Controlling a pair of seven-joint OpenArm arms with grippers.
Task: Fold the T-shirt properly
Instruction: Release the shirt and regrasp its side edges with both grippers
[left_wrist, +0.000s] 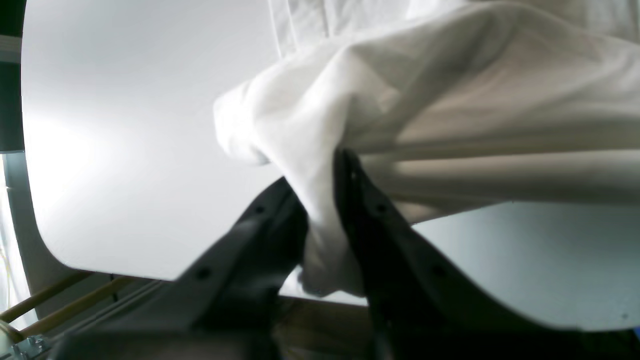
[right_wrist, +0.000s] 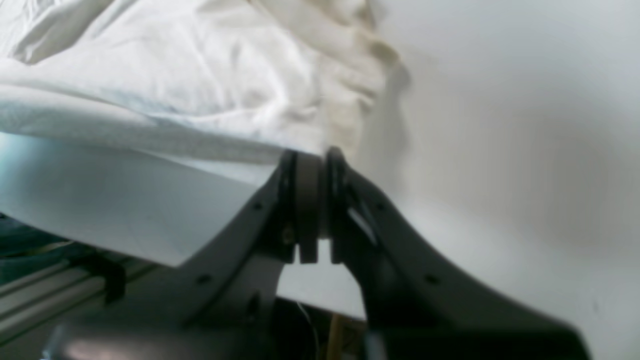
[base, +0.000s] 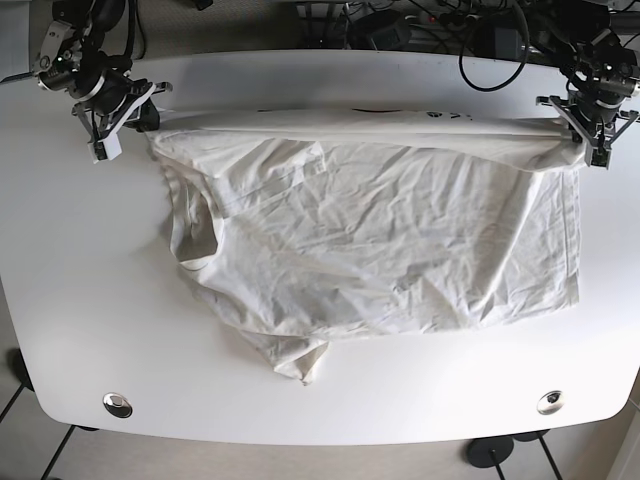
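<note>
The white T-shirt (base: 380, 240) lies crumpled and spread across the white table (base: 70, 300). Its far edge is pulled into a taut band between my two grippers. At the back right, my left gripper (base: 587, 140) is shut on one end of that band. In the left wrist view its dark fingers (left_wrist: 320, 175) pinch a bunch of the cloth (left_wrist: 450, 100). My right gripper (base: 140, 112) holds the other end at the back left. In the right wrist view its pads (right_wrist: 311, 160) are pressed together on the shirt's edge (right_wrist: 175, 75). A sleeve (base: 300, 360) sticks out toward the front.
Cables and equipment (base: 430, 25) crowd the space behind the table's far edge. Two round metal fittings (base: 117, 404) (base: 549, 402) sit near the front corners. Bare tabletop shows left of and in front of the shirt. Frame rails (right_wrist: 45, 295) run below the table edge.
</note>
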